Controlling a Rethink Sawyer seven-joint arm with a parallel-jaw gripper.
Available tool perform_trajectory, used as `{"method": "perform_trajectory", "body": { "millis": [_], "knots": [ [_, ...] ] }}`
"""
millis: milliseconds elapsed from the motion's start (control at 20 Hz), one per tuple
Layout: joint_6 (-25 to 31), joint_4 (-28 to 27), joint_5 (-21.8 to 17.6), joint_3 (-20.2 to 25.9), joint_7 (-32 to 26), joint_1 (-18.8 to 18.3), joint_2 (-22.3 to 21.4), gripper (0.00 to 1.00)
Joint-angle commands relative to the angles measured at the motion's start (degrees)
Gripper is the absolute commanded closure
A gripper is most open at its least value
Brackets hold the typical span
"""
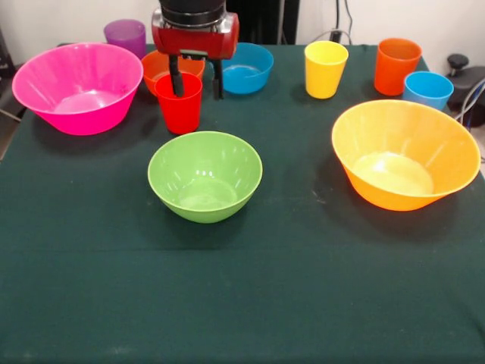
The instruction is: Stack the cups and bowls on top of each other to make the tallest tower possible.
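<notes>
The red cup [179,106] stands upright on the dark green cloth, left of centre at the back. My gripper [197,89] is open over it: one finger [176,80] reaches inside the cup and the other hangs outside its wall. The small orange bowl [161,67] sits just behind the cup and the small blue bowl [250,68] to its right. The lime green bowl [204,176] is in front of it. The pink bowl [76,87], purple cup [125,36], yellow cup [326,68], orange cup [396,66], light blue cup [428,89] and yellow-orange bowl [405,155] stand apart. Nothing is stacked.
The table [242,303] is covered in dark green cloth. A black object with cables [464,76] lies at the far right edge, behind the light blue cup.
</notes>
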Motion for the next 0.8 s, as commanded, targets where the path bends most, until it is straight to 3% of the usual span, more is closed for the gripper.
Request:
{"method": "perform_trajectory", "body": {
  "millis": [50, 550, 800],
  "knots": [
    [-4.1, 0.9, -4.9, 1.6, -1.6, 1.5, 3.5, 0.00],
    [-5.6, 0.9, -5.4, 1.4, -1.3, 1.4, 4.7, 0.00],
    [-2.9, 3.0, -3.8, 2.0, -1.7, 1.1, 1.0, 0.00]
  ]
}}
